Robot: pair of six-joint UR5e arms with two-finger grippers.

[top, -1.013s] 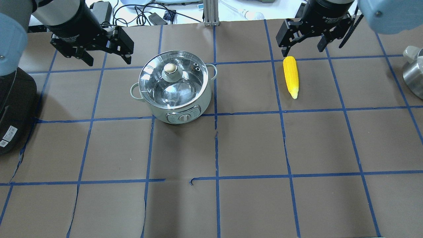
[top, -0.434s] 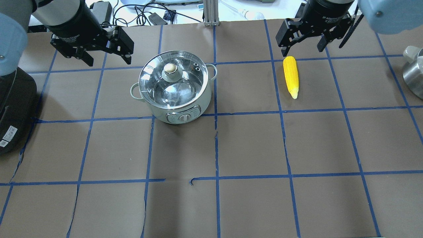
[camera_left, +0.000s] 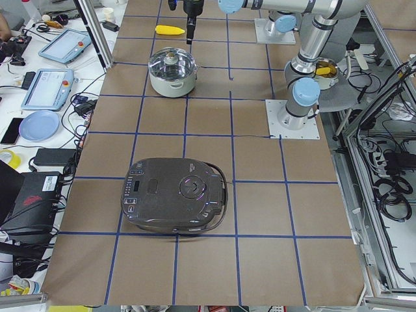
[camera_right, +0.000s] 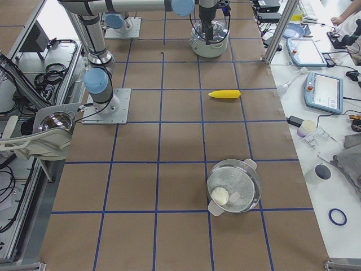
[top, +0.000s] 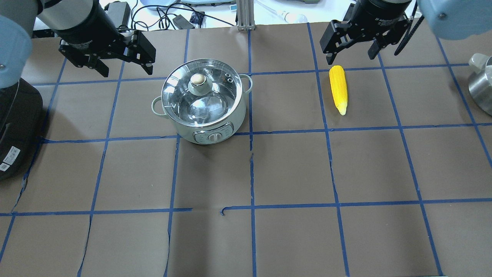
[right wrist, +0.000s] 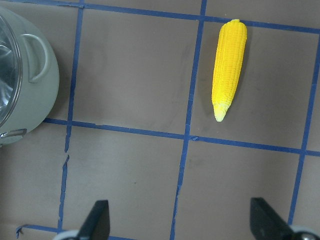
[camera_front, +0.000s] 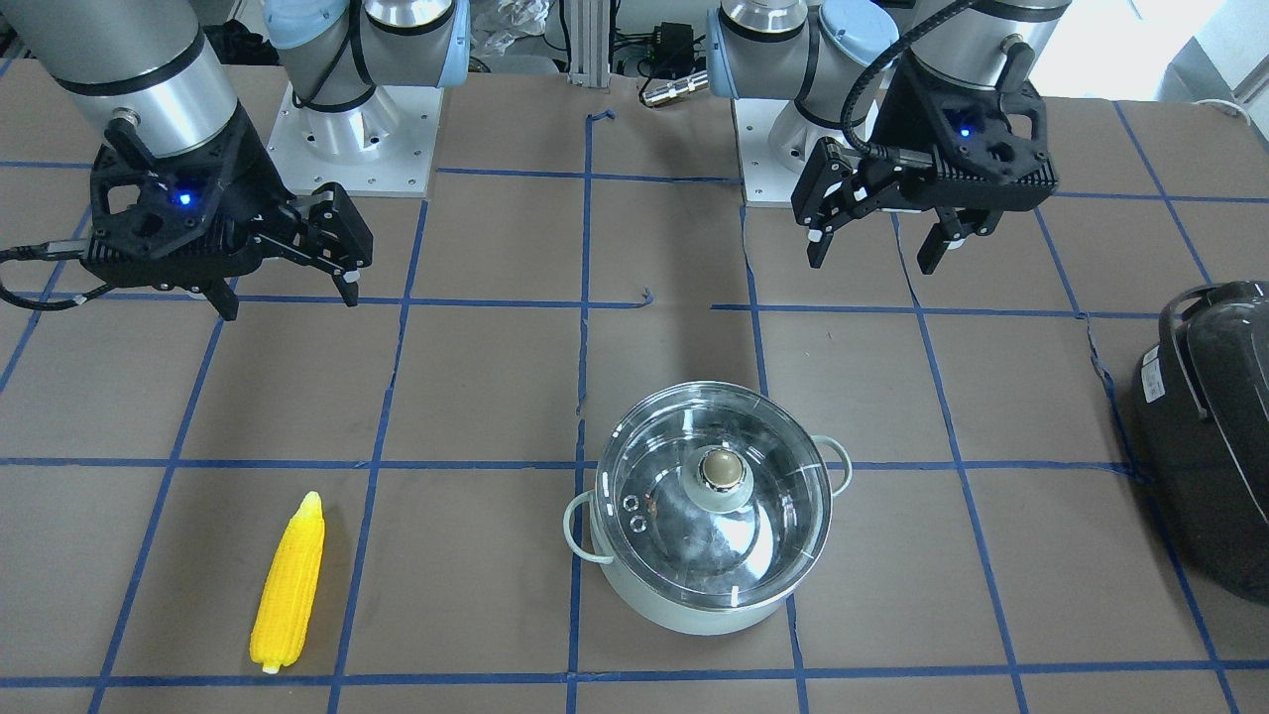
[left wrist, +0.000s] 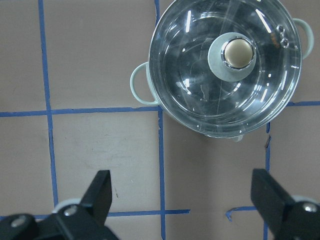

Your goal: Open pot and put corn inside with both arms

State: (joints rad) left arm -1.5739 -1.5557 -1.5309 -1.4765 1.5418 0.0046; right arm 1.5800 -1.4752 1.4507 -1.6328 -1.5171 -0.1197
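On the left-centre of the taped brown table (top: 292,169) I see the pot (top: 237,115) standing upright with its glass lid (top: 188,105) seated and the round knob (top: 198,80) on top. The corn (top: 338,89) lies flat on the paper well to the pot's right. A grid square lies between them, and the corn's tapered tip points back towards the robot.

The left gripper (top: 127,72) hangs in the air on the pot's left. Its jaws are spread wide, gripping nothing and touching nothing; from its wrist camera the lidded pot lies beyond the two fingers (left wrist: 100,192).

The right gripper (top: 350,59) hovers over the corn's side of the table, jaws equally wide apart and empty, clear of the cob.

A black appliance (top: 15,123) sits at the table's left end, and a steel vessel (top: 480,90) sits on its right part.
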